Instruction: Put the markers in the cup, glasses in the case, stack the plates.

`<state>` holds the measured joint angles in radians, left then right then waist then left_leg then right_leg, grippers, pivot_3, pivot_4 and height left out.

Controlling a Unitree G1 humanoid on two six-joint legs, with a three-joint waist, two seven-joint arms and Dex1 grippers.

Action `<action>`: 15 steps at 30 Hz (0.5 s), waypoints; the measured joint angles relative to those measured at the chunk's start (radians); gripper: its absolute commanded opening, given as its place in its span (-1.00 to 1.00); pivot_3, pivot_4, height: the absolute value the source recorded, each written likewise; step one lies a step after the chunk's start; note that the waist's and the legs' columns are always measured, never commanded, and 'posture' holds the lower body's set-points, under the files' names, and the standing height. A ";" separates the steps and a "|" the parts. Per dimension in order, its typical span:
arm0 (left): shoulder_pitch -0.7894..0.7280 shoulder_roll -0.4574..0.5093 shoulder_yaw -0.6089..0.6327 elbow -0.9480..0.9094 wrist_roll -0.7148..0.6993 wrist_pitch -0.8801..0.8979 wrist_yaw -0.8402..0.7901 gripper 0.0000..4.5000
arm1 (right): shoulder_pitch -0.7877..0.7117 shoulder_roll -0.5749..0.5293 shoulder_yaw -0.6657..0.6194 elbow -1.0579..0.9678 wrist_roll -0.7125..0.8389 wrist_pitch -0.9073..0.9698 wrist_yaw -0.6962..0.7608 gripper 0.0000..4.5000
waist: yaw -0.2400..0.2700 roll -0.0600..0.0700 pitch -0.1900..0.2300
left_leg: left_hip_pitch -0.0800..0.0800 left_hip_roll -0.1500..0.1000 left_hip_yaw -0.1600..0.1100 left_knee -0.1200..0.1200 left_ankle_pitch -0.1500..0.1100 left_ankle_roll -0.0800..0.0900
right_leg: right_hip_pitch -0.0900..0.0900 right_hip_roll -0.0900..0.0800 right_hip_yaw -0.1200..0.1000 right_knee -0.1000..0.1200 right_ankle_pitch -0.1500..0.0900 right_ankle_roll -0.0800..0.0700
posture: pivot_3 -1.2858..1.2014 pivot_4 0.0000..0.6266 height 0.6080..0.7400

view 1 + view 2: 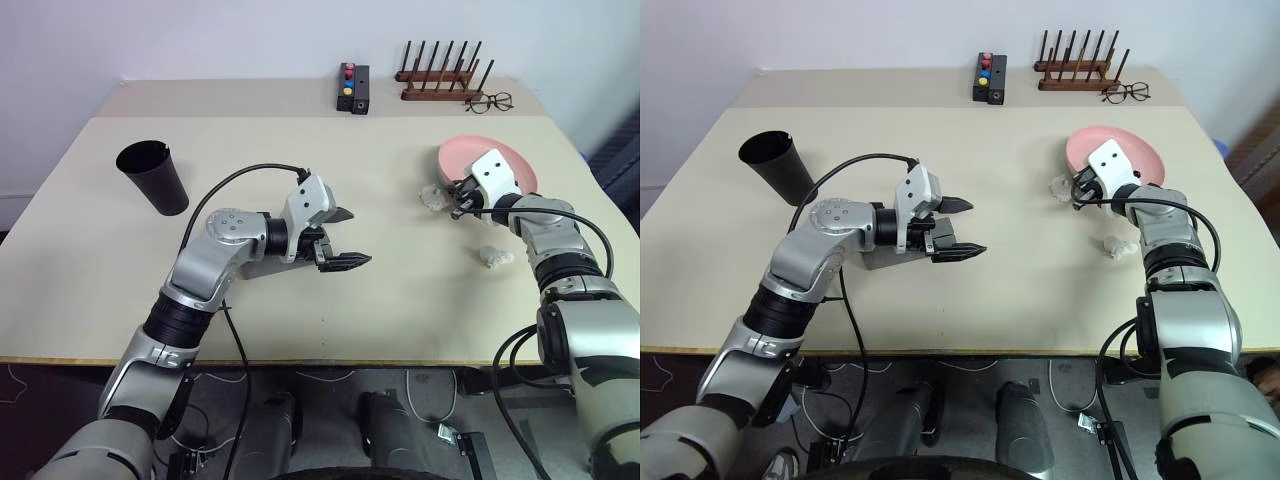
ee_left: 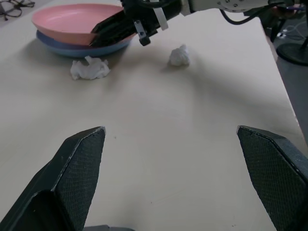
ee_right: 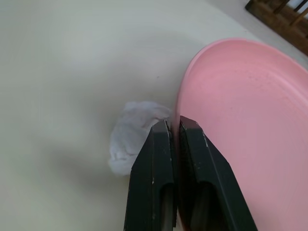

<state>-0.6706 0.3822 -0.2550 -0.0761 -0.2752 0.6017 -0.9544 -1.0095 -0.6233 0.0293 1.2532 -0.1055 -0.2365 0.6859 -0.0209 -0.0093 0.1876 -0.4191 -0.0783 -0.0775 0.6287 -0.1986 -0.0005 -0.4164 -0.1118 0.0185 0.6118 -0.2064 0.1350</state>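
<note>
A: What sits in what?
B: The pink plate lies on the blue plate; the cup stands apart at the table's left.
A: Jaws?
B: The left gripper is spread wide, empty. The right gripper pinches the pink rim, with a slim gap between its fingers.
A: Anything one view adds?
B: The left wrist view reveals the blue plate; the head views show wire spectacles far back.
</note>
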 measured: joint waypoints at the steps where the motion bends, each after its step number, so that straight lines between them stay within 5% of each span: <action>1: 0.001 0.001 0.001 -0.005 0.000 0.002 0.003 1.00 | 0.000 0.000 0.002 0.006 -0.004 -0.002 -0.002 -0.36 | 0.000 0.000 0.000 | 0.000 0.000 0.000 0.000 0.000 0.000 | 0.000 0.000 0.000 0.000 0.000 0.000 | 0.03 -0.52 1.00; 5: 0.002 0.002 0.003 -0.015 -0.009 0.007 0.014 1.00 | 0.000 0.001 0.003 0.019 -0.013 -0.011 -0.022 0.58 | 0.000 0.000 0.000 | 0.000 0.000 0.000 0.000 0.000 0.000 | 0.000 0.000 0.000 0.000 0.000 0.000 | 0.03 -0.52 1.00; 15: 0.000 -0.004 0.002 -0.005 -0.015 0.006 0.016 1.00 | 0.000 -0.019 -0.008 0.018 -0.008 -0.021 -0.052 0.58 | 0.000 0.000 0.000 | 0.000 0.000 0.000 0.000 0.000 0.000 | 0.000 0.000 0.000 0.000 0.000 0.000 | 0.03 -0.52 1.00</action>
<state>-0.6709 0.3785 -0.2526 -0.0812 -0.2901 0.6073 -0.9381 -1.0098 -0.6418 0.0209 1.2716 -0.1136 -0.2575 0.6335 -0.0206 -0.0093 0.1876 -0.4190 -0.0784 -0.0774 0.6287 -0.1986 -0.0006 -0.4164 -0.1117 0.0187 0.6118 -0.2064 0.1350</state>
